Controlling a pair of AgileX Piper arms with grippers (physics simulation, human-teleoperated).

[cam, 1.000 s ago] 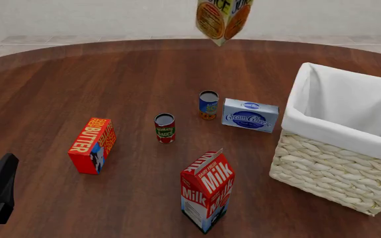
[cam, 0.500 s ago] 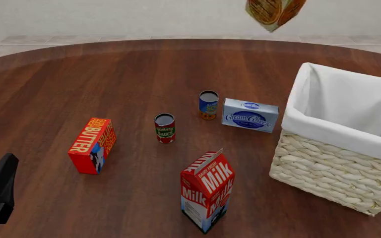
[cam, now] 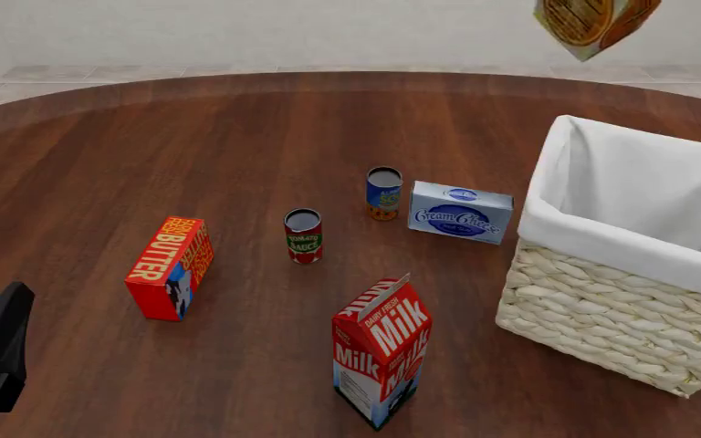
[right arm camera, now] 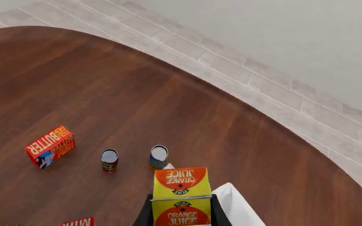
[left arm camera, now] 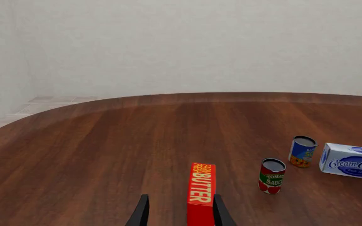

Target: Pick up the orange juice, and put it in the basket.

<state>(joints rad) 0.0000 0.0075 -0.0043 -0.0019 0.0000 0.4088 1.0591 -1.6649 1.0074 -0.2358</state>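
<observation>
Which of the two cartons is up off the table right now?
The orange juice, held between the right gripper's fingers, high above the basket's far side. The milk carton stands on the table.

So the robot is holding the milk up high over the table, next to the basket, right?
Not quite. It is the orange juice that the right tool holds up high, as the right wrist view shows. The milk stands on the table. The rest is right: the juice hangs in the air near the basket.
</observation>
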